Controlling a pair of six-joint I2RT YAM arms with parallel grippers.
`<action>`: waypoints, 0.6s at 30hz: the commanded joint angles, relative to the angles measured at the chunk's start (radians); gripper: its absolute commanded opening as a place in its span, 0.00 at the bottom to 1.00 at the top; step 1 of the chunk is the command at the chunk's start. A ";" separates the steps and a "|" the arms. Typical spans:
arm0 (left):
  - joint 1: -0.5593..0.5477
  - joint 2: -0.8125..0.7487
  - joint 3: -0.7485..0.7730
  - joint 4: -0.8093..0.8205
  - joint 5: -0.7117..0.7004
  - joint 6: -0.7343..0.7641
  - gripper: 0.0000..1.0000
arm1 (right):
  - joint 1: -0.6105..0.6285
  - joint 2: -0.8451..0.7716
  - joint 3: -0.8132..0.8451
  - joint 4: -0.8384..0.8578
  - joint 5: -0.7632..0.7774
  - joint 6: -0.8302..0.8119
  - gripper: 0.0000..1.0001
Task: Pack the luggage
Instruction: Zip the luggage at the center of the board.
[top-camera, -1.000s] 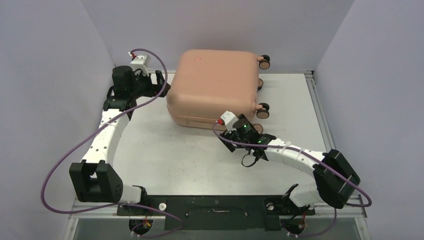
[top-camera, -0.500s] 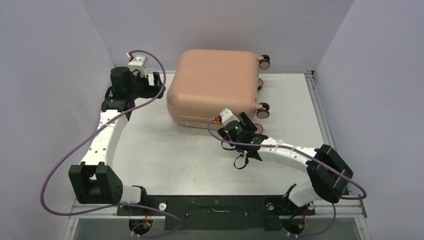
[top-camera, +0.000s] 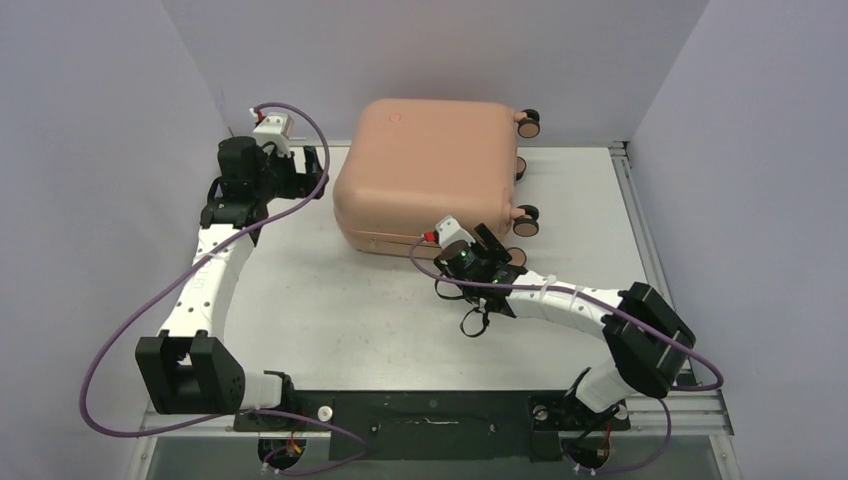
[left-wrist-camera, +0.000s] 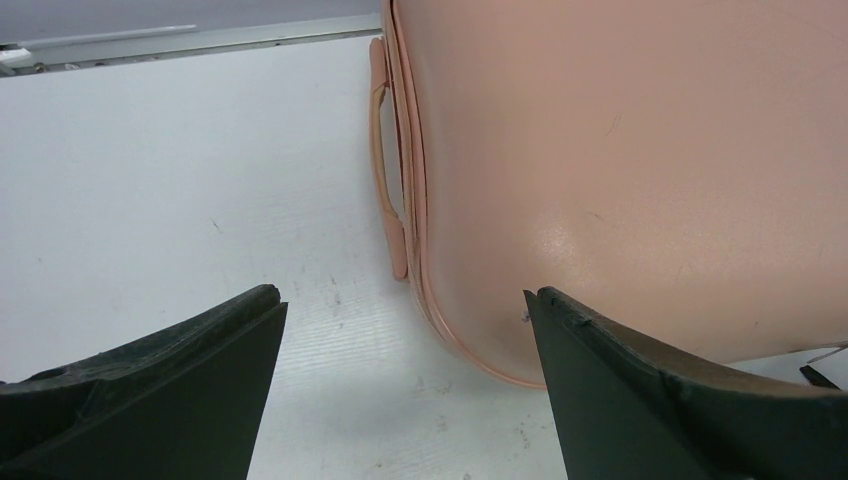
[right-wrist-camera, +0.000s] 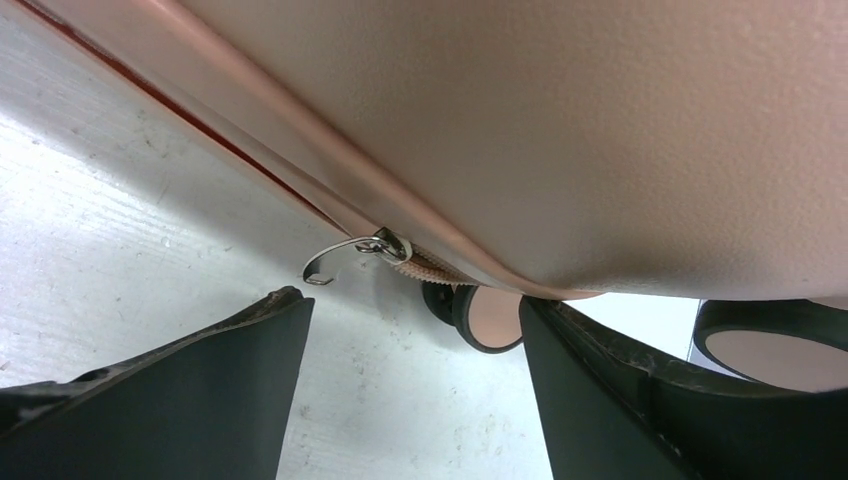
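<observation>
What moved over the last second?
The right gripper eased left and in toward the near wheel-side corner of the luggage, open, near the zipper pull; nothing grasped. The left gripper barely shifted, still open. The luggage stayed put, closed.

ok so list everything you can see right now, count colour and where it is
luggage: 1, salmon pink, shut, lying flat at the back middle of the table
caster wheels: at least 3 in view, pink and black, on the luggage's right end
side handle: 1, pink, by the seam on the luggage's left end
zipper pull: 1, silver, hanging from the seam at the near right corner
logo dot: 1, pink, on the top shell, back left
table: 1, white, under everything
cables: 2, purple, one looping along each arm
left gripper: 1, black, open, beside the luggage's left end
right gripper: 1, black, open, just below the zipper pull
</observation>
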 joint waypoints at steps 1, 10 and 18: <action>0.015 -0.035 0.000 0.043 0.008 -0.006 0.96 | -0.023 -0.063 0.013 0.120 0.008 0.005 0.77; 0.018 -0.052 -0.013 0.050 0.029 -0.019 0.96 | -0.178 -0.206 -0.013 0.024 -0.197 0.092 0.69; 0.018 -0.057 -0.005 0.038 0.028 -0.014 0.96 | -0.151 -0.189 0.026 -0.032 -0.353 0.103 0.63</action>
